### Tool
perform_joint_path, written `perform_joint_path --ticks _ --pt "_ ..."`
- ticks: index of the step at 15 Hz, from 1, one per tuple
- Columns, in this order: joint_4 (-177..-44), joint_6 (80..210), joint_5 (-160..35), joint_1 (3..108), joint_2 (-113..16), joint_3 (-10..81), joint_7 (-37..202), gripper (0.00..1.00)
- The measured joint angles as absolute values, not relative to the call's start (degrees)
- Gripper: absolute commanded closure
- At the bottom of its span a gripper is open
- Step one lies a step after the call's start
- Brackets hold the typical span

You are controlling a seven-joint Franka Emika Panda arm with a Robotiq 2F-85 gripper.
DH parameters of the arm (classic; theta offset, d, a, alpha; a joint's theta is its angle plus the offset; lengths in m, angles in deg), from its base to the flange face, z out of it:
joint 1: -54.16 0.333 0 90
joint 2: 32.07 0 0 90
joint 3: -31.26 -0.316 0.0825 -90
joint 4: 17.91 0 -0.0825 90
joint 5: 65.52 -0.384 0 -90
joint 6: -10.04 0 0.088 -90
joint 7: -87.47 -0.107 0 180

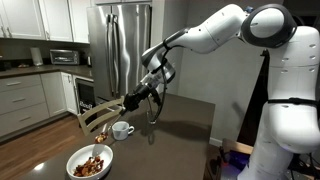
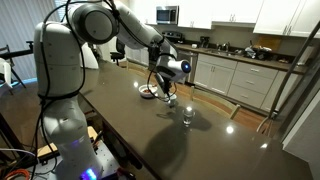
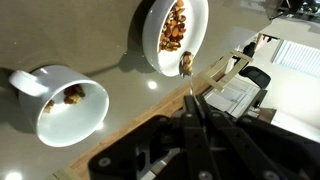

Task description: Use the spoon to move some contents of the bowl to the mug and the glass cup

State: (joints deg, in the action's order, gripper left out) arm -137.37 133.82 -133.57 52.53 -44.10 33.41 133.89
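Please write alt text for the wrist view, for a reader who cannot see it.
The pincer holds the spoon, whose loaded tip is by the rim of the bowl of brown contents. Toward the picture's left, the mug stands on the table with a few pieces inside.

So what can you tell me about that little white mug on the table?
The mug is small, glossy white and ceramic-looking, with a side handle. It stands upright on the dark table, mouth open, with a few brown pieces lying at its bottom. It sits beside the bowl, with a gap between them. Nothing touches it but the table; the spoon is over by the bowl's rim.
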Motion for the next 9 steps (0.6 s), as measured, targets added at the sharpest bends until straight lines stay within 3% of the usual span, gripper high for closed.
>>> perform_joint_path --ticks 9 --pt "-137.5 133.51 -133.57 50.62 -43.69 35.47 133.89 0.97"
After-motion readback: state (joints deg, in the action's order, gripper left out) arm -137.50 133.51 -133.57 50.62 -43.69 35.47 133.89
